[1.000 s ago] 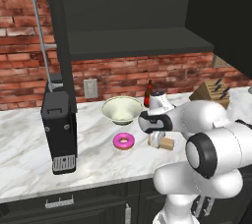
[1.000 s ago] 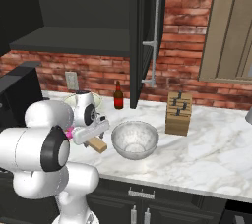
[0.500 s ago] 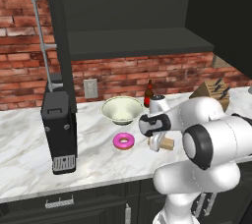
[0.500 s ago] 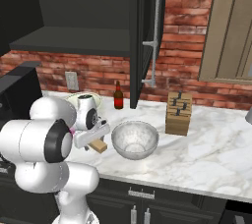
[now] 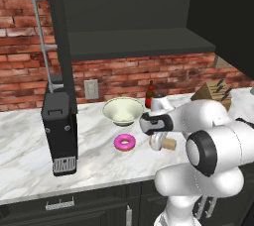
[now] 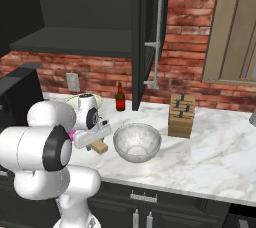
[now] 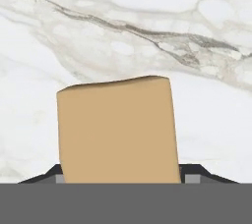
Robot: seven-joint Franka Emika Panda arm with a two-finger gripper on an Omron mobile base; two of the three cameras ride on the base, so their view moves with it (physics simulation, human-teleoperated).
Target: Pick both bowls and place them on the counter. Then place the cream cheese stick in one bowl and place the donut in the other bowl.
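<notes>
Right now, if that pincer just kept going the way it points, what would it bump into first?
The cream cheese stick: the tan block sits between the pincer tips, on the counter. Whether the tips touch it yet is unclear. Past it comes only marble.

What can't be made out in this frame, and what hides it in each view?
- Hand view: whether the tool's fingers touch the cream cheese stick; the bottom edge cuts them off.
- Left base view: most of the stick; the arm covers it, and also hides the marbled bowl.
- Right base view: the donut; the arm covers it.
</notes>
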